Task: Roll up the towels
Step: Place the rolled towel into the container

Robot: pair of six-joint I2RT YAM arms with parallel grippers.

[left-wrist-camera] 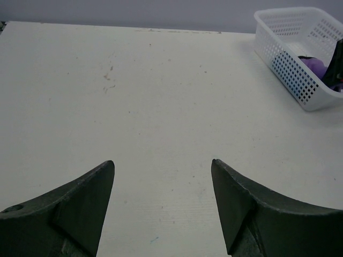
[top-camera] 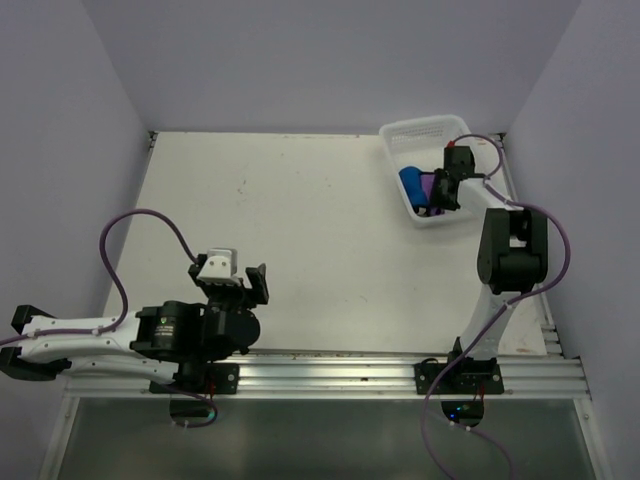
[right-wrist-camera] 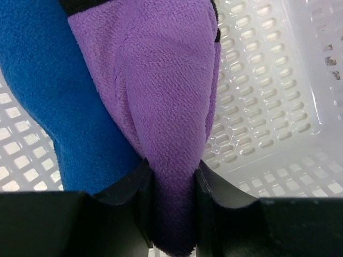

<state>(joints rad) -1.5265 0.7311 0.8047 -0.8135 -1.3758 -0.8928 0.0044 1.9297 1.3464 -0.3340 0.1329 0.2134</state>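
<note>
The purple towel [right-wrist-camera: 161, 91] and the blue towel [right-wrist-camera: 48, 91] lie bunched side by side inside the white basket [top-camera: 400, 135] at the table's far right. My right gripper [right-wrist-camera: 172, 184] reaches down into the basket and is shut on a fold of the purple towel; from above the gripper [top-camera: 440, 195] covers most of it, with the blue towel [top-camera: 411, 184] just left of it. A bit of purple towel [left-wrist-camera: 313, 65] shows through the basket in the left wrist view. My left gripper [left-wrist-camera: 162, 166] is open and empty, well above bare table near the front left [top-camera: 232, 282].
The white perforated basket [left-wrist-camera: 289, 59] stands at the far right, close to the right wall. The white table [top-camera: 300, 230] is bounded by walls at the back and both sides. A metal rail [top-camera: 330, 370] with the arm bases runs along the front.
</note>
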